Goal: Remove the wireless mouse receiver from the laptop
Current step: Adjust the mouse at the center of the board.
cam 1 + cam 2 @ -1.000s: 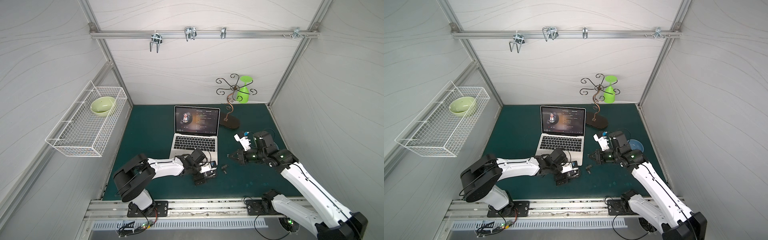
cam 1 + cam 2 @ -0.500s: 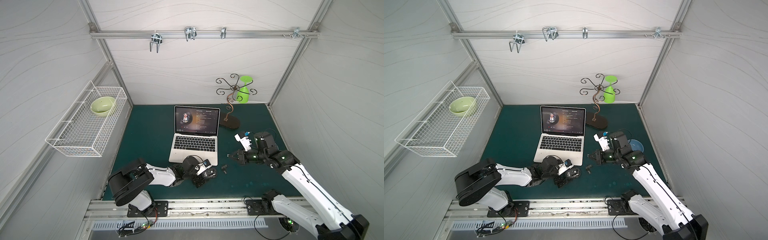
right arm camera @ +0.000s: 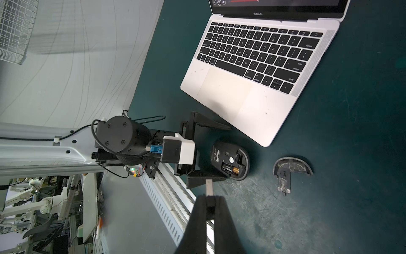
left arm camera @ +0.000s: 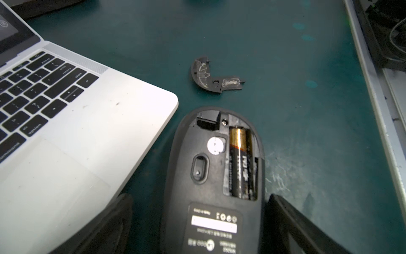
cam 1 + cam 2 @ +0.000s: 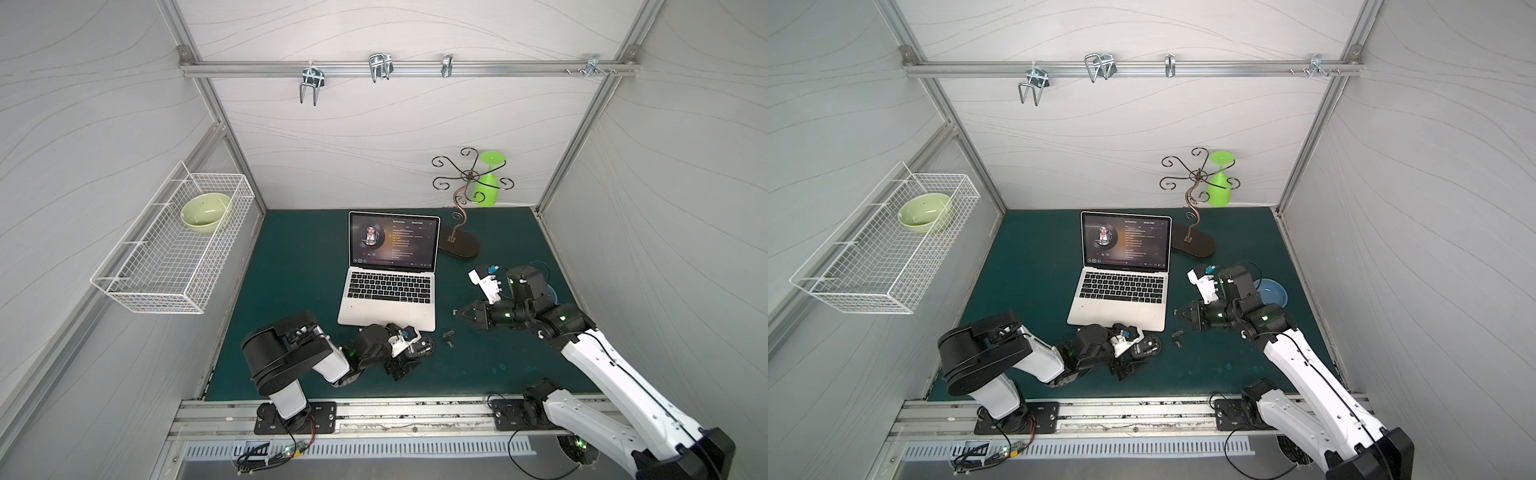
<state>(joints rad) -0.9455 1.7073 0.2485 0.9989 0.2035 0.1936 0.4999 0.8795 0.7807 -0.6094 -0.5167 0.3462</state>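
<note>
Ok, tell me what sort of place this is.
Probably a robot test booth: white walls on a metal frame, a left arm and right arm bolted to a front rail, props like a laptop and a basket.

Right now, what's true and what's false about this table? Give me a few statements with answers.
1. The black wireless mouse lies underside up, its battery showing. True.
2. The curved black battery cover is fitted on the mouse. False: it lies apart on the green mat.
3. The right tool is open and empty. False: it is shut on a small silver receiver.
4. The pale green bowl sits on the mat. False: it sits in the white wire basket.
5. The left tool is open, one jaw on each side of the mouse. True.
</note>
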